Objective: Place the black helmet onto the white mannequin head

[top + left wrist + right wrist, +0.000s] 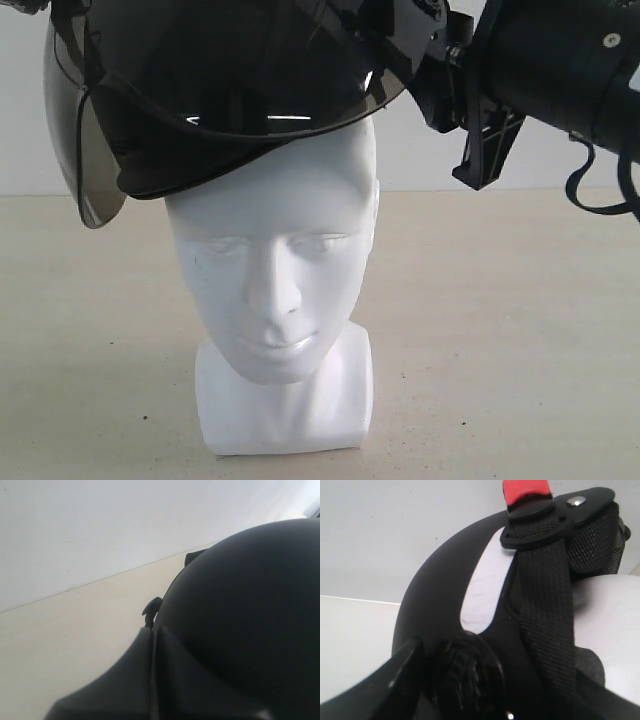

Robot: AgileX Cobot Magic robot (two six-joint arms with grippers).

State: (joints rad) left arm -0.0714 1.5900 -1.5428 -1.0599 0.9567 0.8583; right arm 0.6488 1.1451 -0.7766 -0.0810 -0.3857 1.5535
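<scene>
Gripping at the rim, the right gripper (408,45) looks clamped on the black helmet (230,100), which hangs tilted just over the crown of the white mannequin head (275,260). I cannot make out whether the left gripper is open or closed. The helmet wants levelling, then a straight descent. Only the right wrist view shows the chin strap (547,605) inside, which might snag.

- We read this as a robotics lab bench, not a home or a shop.
- A black robot arm (560,60) with looped cabling reaches in at two o'clock in the exterior view.
- The pale beige tabletop (520,330) is plain, and a blank white wall (20,120) backs it at twelve o'clock.
- A white mannequin head (275,260) stands toward six o'clock.
</scene>
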